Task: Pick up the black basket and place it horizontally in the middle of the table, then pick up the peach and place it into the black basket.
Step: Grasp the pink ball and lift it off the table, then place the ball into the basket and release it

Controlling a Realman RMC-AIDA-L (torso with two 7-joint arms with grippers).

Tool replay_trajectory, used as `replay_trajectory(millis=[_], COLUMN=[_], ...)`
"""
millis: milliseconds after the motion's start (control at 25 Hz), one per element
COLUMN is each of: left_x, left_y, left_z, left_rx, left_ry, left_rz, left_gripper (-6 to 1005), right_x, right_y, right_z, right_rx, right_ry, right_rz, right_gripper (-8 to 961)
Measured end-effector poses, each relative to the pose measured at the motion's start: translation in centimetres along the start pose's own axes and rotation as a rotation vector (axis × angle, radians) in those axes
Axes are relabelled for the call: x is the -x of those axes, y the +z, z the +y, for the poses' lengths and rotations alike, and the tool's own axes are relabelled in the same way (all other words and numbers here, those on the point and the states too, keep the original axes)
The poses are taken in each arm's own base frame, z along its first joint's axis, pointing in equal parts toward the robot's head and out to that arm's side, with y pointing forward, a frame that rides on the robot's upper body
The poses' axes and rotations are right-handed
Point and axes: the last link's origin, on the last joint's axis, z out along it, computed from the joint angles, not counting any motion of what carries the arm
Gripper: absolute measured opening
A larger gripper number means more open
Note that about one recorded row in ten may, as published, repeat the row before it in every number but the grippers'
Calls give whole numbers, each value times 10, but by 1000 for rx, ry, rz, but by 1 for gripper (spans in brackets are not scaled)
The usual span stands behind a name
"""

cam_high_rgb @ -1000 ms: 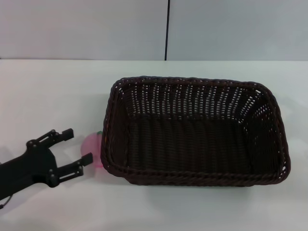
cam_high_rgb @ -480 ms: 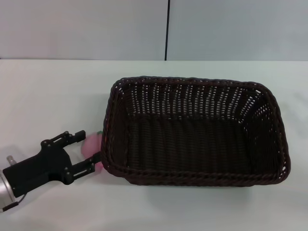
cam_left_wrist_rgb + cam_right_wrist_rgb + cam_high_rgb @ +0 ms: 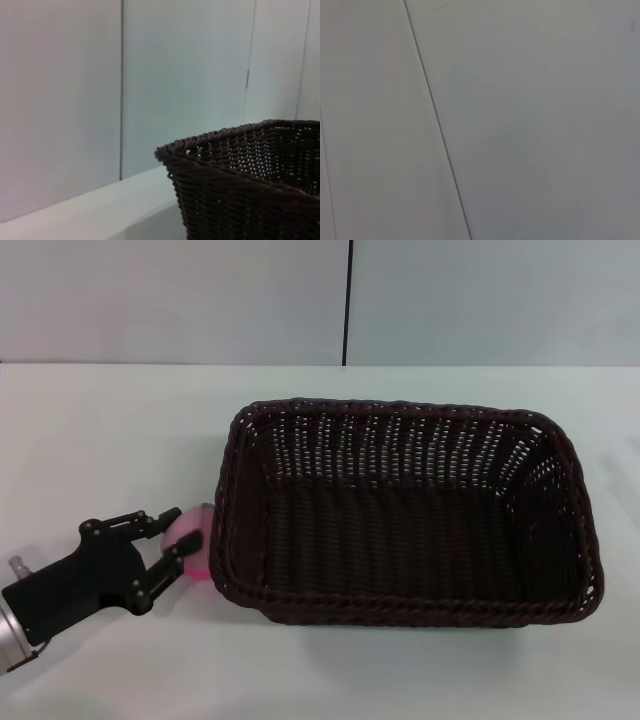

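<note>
The black basket (image 3: pixel 410 510) lies lengthwise across the middle of the white table (image 3: pixel 100 430); its corner also shows in the left wrist view (image 3: pixel 250 185). The pink peach (image 3: pixel 198 562) sits on the table against the outside of the basket's left wall. My left gripper (image 3: pixel 182 532) reaches in from the lower left, and its two black fingers are closed on the peach from either side. The right gripper is out of view; its wrist view shows only a grey wall.
A grey panelled wall (image 3: pixel 350 300) stands behind the table's far edge. The basket's left wall rises right beside the peach and the fingertips.
My left gripper moved right towards the basket, brought its open fingers around the peach, then closed them on it. The basket has not moved.
</note>
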Motion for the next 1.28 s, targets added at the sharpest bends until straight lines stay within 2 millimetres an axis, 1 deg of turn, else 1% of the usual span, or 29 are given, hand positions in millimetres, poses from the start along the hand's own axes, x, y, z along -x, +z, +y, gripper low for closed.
replay_trajectory(millis=[40,200,240,320,400,480,520,560,600,640,680,720,760,800,920,960,1000,1120,1200,1280], left_x=[0,-6,-11,-14,-26,-36,-36,-46,-46,-56,-56,-61,-68,-68,-76,-79,-79,-79,-74,-73], left_y=[-1,-6,-10,-13,-20,-23,-23,-22,-22,-18,-18,-14,-6,-6,13,26,26,42,58,62], left_z=[0,-4,-8,-10,-18,-22,-22,-25,-25,-24,-24,-23,-20,-20,-12,-4,-4,7,19,21], left_rx=[-2,-32,-62,-76,-109,-123,-123,-120,-120,-89,-89,-68,-25,-25,68,130,130,178,207,215], left_ry=[-1,-5,-2,2,16,16,16,22,22,35,35,36,24,24,3,-12,-12,-39,-66,-71], left_rz=[4,50,87,109,174,225,225,281,281,334,334,356,389,389,411,420,420,430,405,391], left_gripper=[521,330,282,226,170,155,148,140,133,125,120,114,109,103,87,81,75,56,44,106], right_x=[0,0,0,0,0,0,0,0,0,0,1,1,1,1,1,1,1,1,0,-1], right_y=[0,-2,-2,-2,0,1,1,3,3,4,5,6,9,9,11,12,12,12,11,9], right_z=[0,-1,-1,-1,-1,-1,-1,-1,-1,-1,-2,-1,-1,-1,0,0,0,1,2,3], right_rx=[-2,-12,-13,-13,-9,-6,-6,-3,-3,0,2,5,14,14,25,27,27,30,29,23], right_ry=[3,4,3,3,3,2,2,2,2,2,2,2,1,1,2,3,3,4,10,20], right_rz=[1,-3,-4,-4,-6,-7,-7,-9,-9,-10,-11,-12,-16,-16,-19,-20,-20,-22,-25,-28], right_gripper=[557,557,557,557,557,557,557,557,557,557,557,557,557,557,557,557,557,557,557,557])
